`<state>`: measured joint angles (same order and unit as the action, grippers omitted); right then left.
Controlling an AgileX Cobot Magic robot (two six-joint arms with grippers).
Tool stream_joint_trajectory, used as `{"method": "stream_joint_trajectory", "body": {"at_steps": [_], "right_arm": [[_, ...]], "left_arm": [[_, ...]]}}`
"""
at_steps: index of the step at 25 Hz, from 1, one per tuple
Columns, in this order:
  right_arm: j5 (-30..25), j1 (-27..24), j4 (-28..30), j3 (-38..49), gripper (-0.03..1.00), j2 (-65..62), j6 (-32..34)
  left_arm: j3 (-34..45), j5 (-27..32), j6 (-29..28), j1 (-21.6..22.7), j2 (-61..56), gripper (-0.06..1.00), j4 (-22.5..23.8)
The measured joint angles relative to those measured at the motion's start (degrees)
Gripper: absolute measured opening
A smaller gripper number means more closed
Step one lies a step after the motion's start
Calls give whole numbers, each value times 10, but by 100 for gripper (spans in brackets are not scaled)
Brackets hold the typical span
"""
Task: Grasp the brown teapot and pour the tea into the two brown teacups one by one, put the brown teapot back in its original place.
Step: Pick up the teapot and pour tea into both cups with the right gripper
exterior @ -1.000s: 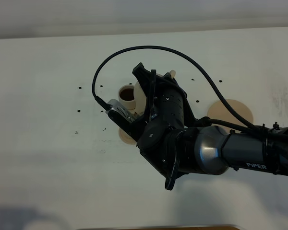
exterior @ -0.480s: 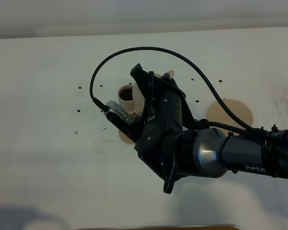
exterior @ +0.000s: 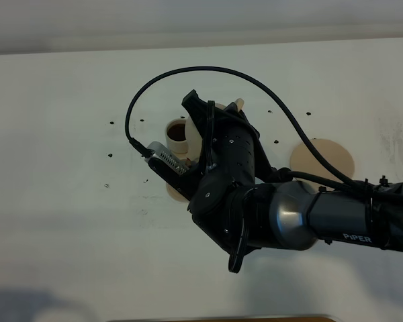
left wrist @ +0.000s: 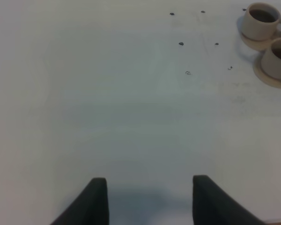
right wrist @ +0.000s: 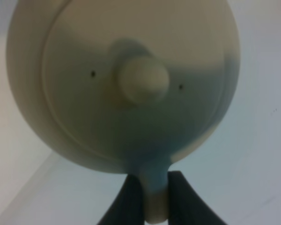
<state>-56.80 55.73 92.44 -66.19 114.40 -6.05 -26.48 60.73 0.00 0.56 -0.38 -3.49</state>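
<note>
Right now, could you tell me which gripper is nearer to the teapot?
The right. The right gripper is shut on the teapot by its handle, holding it over the cups. The left gripper hangs open over bare table, with the cups well off and no teapot in its view.

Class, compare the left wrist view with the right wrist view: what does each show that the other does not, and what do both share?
Left wrist only: two brown teacups, the farther and the nearer, each on a saucer, and the left gripper with jaws open and empty.
Right wrist only: the brown teapot with its knobbed lid, its handle pinched by the right gripper.
Both: the white table.
</note>
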Motion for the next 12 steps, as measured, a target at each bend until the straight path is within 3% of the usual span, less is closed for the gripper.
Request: {"method": "stream_joint_trajectory", "body": {"at_steps": [12], "right_arm": [[-5,7,0,0,9,0,-8]], "left_arm": [[0,0,0,0,0,48,0]]}}
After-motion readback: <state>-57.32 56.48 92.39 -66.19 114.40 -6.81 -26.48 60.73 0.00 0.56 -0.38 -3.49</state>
